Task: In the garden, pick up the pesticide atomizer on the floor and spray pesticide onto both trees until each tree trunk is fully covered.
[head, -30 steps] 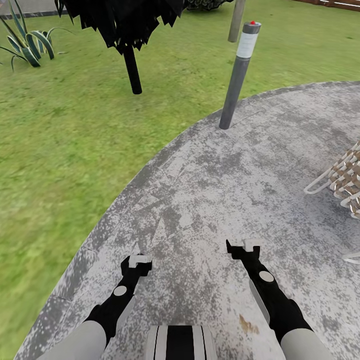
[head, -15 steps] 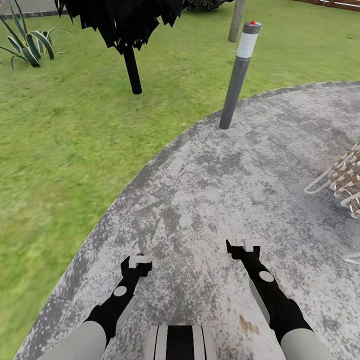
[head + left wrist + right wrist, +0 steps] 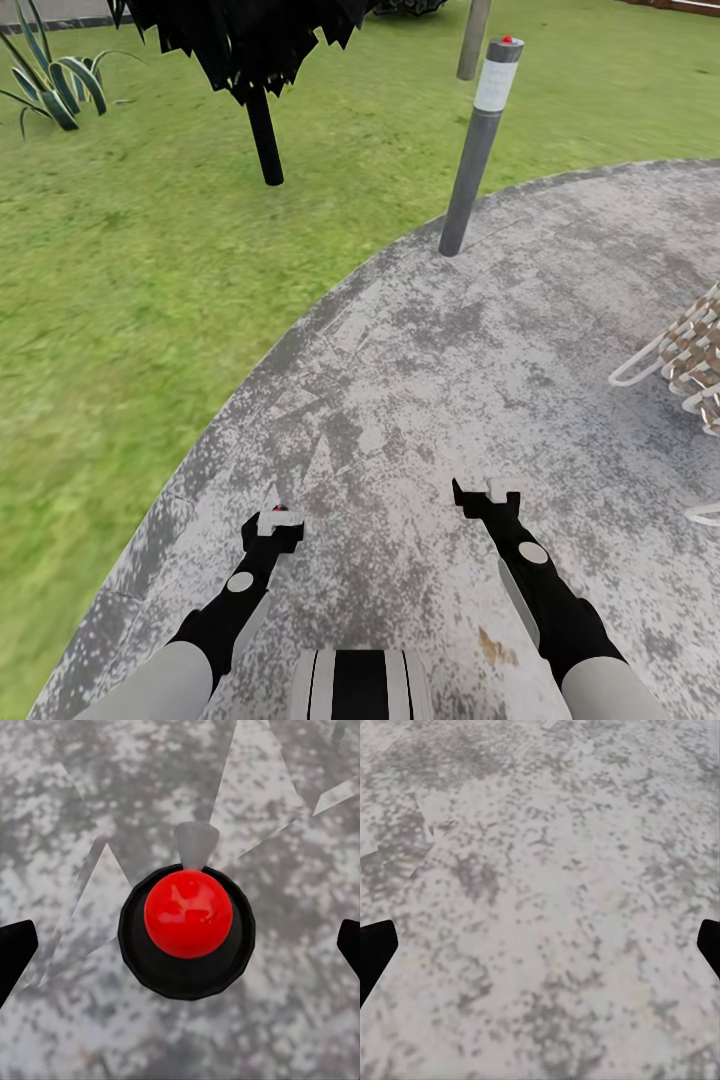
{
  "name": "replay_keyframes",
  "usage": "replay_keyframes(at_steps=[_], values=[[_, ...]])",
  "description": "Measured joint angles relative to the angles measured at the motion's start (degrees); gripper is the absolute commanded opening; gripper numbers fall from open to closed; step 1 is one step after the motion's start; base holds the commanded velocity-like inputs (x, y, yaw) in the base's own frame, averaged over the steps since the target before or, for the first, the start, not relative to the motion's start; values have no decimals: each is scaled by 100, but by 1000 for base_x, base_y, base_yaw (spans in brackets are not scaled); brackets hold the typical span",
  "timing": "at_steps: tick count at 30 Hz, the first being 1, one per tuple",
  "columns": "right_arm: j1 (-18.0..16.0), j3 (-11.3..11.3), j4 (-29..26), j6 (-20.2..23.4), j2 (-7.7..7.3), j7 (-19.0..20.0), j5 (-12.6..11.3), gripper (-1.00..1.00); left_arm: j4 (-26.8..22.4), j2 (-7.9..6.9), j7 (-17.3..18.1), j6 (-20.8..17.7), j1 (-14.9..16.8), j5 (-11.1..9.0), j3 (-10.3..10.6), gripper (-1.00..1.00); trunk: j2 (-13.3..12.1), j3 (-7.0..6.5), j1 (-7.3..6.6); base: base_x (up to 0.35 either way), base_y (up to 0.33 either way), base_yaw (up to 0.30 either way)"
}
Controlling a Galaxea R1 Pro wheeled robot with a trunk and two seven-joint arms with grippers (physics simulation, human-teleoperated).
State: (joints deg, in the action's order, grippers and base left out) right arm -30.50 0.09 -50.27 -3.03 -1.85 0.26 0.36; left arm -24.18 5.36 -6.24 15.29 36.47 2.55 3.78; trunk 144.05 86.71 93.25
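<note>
Both my hands over the paving.
My left hand (image 3: 180, 945) holds a red-topped black object (image 3: 187, 913); my right hand (image 3: 540, 945) is spread, holding nothing.

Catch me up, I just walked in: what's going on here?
A two-armed robot stands on the paved circle beside the lawn. The left gripper holds a red-capped black object, possibly the atomizer, the right gripper is open over bare paving. A bollard lamp stands ahead.
</note>
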Motion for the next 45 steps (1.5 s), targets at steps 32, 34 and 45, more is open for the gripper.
replay_keyframes(at_steps=[32,34,45], values=[[0,0,5,-4,0,0,0,100,-15,9,2,-1,0,0,1,-100,0,19,0,0,0,0],[0,0,7,-4,6,0,0,100,-15,9,2,0,0,-3,1,-100,0,19,0,0,0,0],[-1,0,0,-4,4,0,0,100,-27,2,7,266,9,-1,13,-100,0,19,0,0,0,0]])
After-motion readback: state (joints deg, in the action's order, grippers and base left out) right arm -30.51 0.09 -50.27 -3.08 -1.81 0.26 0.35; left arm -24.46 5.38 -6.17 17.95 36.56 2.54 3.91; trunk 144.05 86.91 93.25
